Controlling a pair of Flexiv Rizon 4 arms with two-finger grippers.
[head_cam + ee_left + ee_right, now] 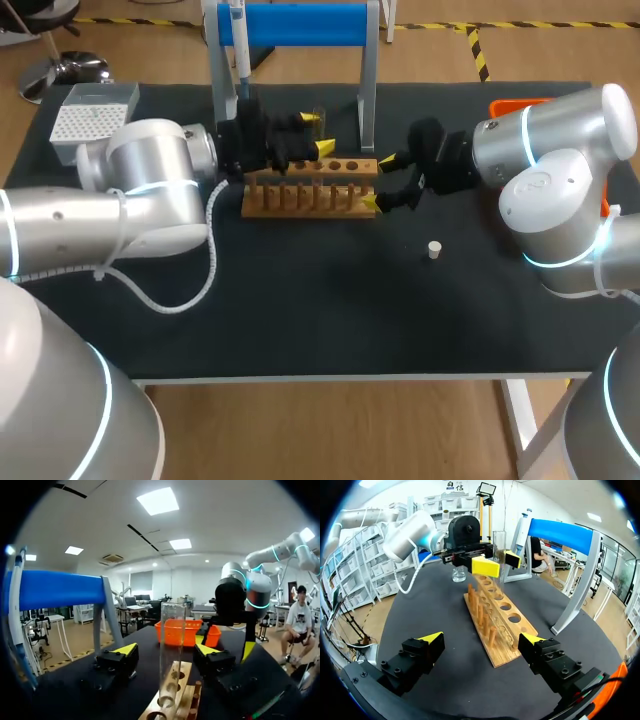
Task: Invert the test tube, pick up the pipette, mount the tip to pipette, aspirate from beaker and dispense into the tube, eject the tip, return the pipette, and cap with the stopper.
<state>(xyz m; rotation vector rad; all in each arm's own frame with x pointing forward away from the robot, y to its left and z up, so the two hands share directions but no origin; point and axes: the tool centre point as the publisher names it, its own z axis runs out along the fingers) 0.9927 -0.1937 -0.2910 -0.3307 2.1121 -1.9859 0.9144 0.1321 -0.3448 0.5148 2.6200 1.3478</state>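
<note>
Tube stands up straight in the rack | my left gripper is open, one finger each side of it, not touching | right gripper open at the rack's end | left is nearer, I think.

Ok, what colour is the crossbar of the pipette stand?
Blue. The crossbar shows best in the head view, at the table's far edge.
</note>
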